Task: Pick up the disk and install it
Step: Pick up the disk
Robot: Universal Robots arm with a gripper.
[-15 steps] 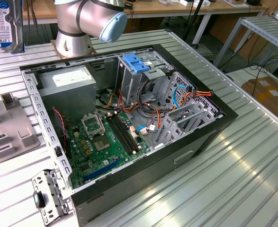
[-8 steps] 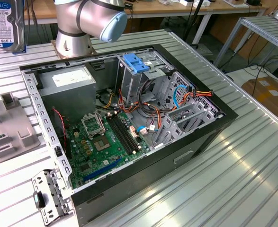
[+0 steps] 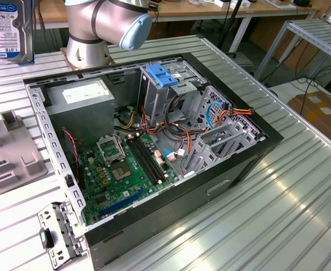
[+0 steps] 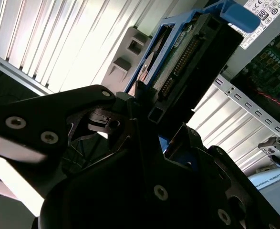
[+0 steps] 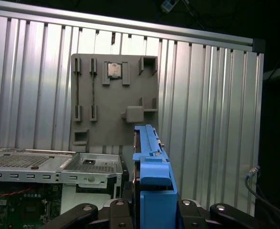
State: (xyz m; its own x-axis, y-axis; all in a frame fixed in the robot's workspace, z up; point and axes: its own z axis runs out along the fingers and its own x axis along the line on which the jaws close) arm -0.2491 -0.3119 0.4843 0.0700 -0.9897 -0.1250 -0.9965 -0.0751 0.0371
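The disk [image 3: 4, 28] hangs in the air at the exterior view's top left, above the table, with its white and blue label facing the camera. In the first wrist view the blue carrier edge of the disk [image 5: 151, 174] stands upright between my black fingers. My gripper [image 5: 151, 212] is shut on it from both sides. The second wrist view shows the disk [image 4: 187, 57] edge-on, connector side visible, clamped at the gripper [image 4: 149, 112]. The disk is held over the grey fixture tray [image 5: 113, 100], beside the open computer case [image 3: 154, 141].
The case lies open on the ribbed metal table [image 3: 278, 192]. Inside are a grey power-supply box [image 3: 80, 99], the green motherboard [image 3: 120, 169], cables, and a metal drive cage topped by a blue bracket [image 3: 162, 76]. The arm's base [image 3: 89, 39] stands behind the case.
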